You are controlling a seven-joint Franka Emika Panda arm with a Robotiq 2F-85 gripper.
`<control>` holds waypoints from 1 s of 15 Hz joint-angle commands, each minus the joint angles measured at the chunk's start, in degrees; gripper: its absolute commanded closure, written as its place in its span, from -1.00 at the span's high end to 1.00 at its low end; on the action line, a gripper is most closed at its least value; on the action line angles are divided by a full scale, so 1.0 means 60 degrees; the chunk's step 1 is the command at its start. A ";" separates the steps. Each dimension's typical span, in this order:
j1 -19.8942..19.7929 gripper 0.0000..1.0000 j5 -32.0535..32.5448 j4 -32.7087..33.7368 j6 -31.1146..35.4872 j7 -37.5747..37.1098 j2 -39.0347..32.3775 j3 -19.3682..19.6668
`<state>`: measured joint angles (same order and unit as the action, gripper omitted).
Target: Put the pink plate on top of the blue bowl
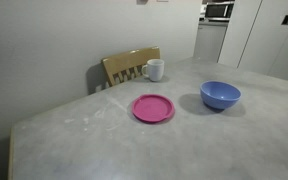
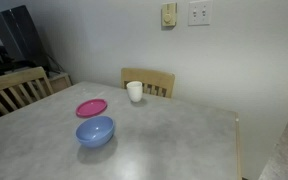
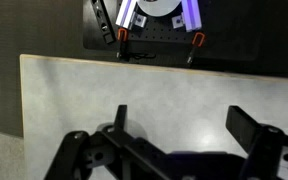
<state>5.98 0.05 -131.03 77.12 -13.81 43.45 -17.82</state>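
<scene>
The pink plate (image 1: 153, 107) lies flat on the grey table, in both exterior views (image 2: 91, 108). The blue bowl (image 1: 220, 95) stands upright beside it, a short gap apart, and shows in both exterior views (image 2: 95, 131). Neither the arm nor the gripper appears in the exterior views. In the wrist view my gripper (image 3: 182, 125) is open and empty, its two dark fingers spread wide above bare table surface. The plate and bowl are out of the wrist view.
A white mug (image 1: 155, 69) with a handle stands at the table's far edge, in front of a wooden chair (image 1: 130, 64). Another wooden chair (image 2: 14, 88) stands at one side. The robot base with clamps (image 3: 154, 25) sits at the table edge in the wrist view.
</scene>
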 commanded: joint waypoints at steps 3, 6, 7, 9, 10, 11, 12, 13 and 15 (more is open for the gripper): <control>0.0155 1.00 0.0144 0.0009 0.0129 0.0039 -0.0259 0.0054; 0.0263 1.00 0.0123 -0.0064 0.0466 0.0248 -0.0604 0.0034; 0.0318 1.00 0.0097 -0.0109 0.0667 0.0349 -0.0785 0.0038; 0.0343 1.00 0.0078 -0.0064 0.0456 0.0137 -0.0513 0.0098; 0.0389 1.00 0.0078 -0.0069 0.0556 0.0148 -0.0679 0.0100; 0.0417 1.00 0.0078 -0.0069 0.0613 0.0149 -0.0806 0.0102; 0.0427 1.00 0.0078 -0.0069 0.0631 0.0149 -0.0890 0.0105; 0.0419 1.00 0.0116 -0.0073 0.0683 0.0150 -0.0939 0.0101; 0.0444 1.00 0.0218 -0.0141 0.0969 0.0356 -0.1203 0.0093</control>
<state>7.66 0.21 -131.57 81.06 -12.55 38.24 -17.81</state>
